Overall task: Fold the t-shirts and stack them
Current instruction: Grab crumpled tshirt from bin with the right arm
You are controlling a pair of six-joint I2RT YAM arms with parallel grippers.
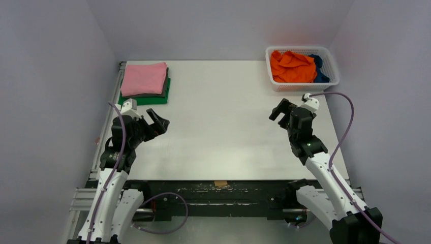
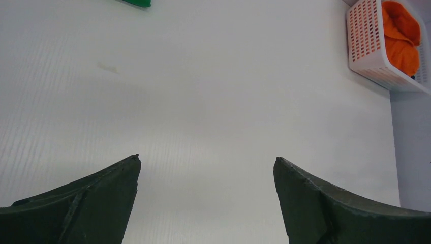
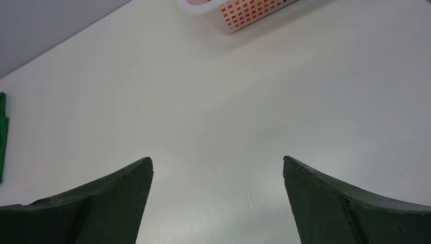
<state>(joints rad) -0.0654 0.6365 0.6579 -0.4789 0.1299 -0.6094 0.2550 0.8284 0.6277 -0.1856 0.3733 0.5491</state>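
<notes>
A folded pink t-shirt (image 1: pixel 144 78) lies on top of a dark grey one (image 1: pixel 165 87) and a green one (image 1: pixel 151 100) in a stack at the table's back left. The green one also shows in the left wrist view (image 2: pixel 137 2) and the right wrist view (image 3: pixel 2 134). A crumpled orange t-shirt (image 1: pixel 291 66) and a dark blue one (image 1: pixel 319 68) lie in the white mesh basket (image 1: pixel 300 85) at the back right. My left gripper (image 1: pixel 159 122) is open and empty over bare table, below the stack. My right gripper (image 1: pixel 281 113) is open and empty, below the basket.
The basket also shows in the left wrist view (image 2: pixel 367 46) and the right wrist view (image 3: pixel 244 12). Grey walls close in the table on the left, back and right. A black rail (image 1: pixel 218 195) runs along the near edge between the arm bases.
</notes>
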